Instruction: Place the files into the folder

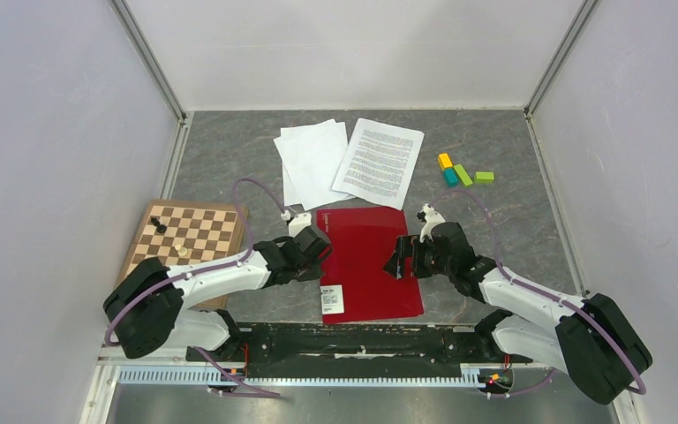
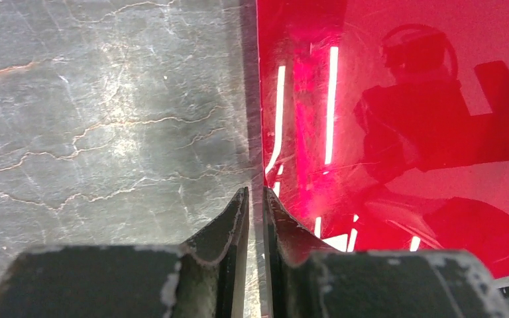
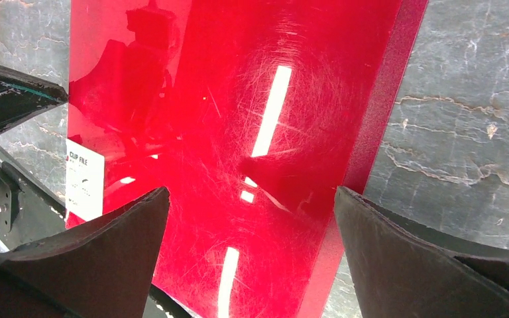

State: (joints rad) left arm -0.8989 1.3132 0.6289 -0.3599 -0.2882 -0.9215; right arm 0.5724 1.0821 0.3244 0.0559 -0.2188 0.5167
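Note:
The red folder (image 1: 366,252) lies closed and flat on the table, with a white label (image 1: 332,299) at its near left corner. The files lie behind it: one printed sheet (image 1: 380,162) and blank sheets (image 1: 311,159). My left gripper (image 1: 318,252) is low at the folder's left edge. In the left wrist view its jaws (image 2: 256,192) stand a narrow slit apart, in line with the edge of the folder (image 2: 404,99), and nothing shows between them. My right gripper (image 3: 252,192) is wide open, straddling the right edge of the folder (image 3: 238,99).
A wooden chessboard (image 1: 190,234) with a few pieces lies at the left, beside my left arm. Small coloured blocks (image 1: 463,172) sit at the back right. White walls enclose the table on three sides.

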